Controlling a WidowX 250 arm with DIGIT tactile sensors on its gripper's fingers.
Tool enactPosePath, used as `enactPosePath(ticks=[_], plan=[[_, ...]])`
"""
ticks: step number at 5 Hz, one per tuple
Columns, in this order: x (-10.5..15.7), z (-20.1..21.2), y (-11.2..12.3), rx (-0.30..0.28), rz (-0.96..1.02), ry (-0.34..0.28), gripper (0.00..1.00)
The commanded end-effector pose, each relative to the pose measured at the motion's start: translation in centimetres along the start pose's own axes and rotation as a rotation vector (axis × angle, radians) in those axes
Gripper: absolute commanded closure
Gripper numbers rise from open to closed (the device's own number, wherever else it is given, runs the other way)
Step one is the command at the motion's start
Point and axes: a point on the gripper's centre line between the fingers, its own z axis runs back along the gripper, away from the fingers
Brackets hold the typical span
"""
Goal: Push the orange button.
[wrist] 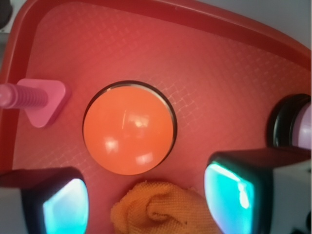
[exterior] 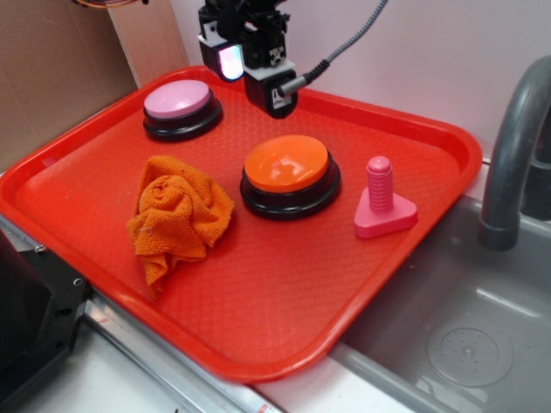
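Rag: crumpled orange terry cloth rag (exterior: 178, 215) lies nearest the front of the tray, just left of the target and clear of it.
Tray: red tray (exterior: 258, 318) carries everything, with bare textured floor in front.
Orange button: orange button (exterior: 289, 175) sits mid-tray on its black base, dome raised and uncovered; in the wrist view it (wrist: 127, 127) shows whole, a little left of centre, between and beyond the two fingertips.
Pink peg: pink threaded peg on a triangular foot (exterior: 383, 202) stands upright, near the button on the sink side, not touching it.
Gripper: gripper (exterior: 256, 73) hangs in the air over the far part of the tray, behind the orange button and well above it; its glowing pads (wrist: 229, 195) are spread apart with nothing between them.
Pink button: pink-topped button (exterior: 182, 108) rests at the far left corner, apart from the tool.
Sink: grey basin and faucet (exterior: 516, 155) lie beyond the tray's right edge.
Progress: no contact shows, so the press seems not yet made; judged left to do are coming over the dome, descending, and pressing down.
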Motion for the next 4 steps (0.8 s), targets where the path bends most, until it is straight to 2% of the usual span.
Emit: enactPosePath(ticks=[1,2,4], plan=[[0.1,3.8,0.0,-0.003,0.015,-0.104,0.0],[-0.2,4.3,-0.1,0.001,0.026,-0.097,0.0],[-1.2,6.0,-0.6,0.032,0.039,-0.138,0.0]])
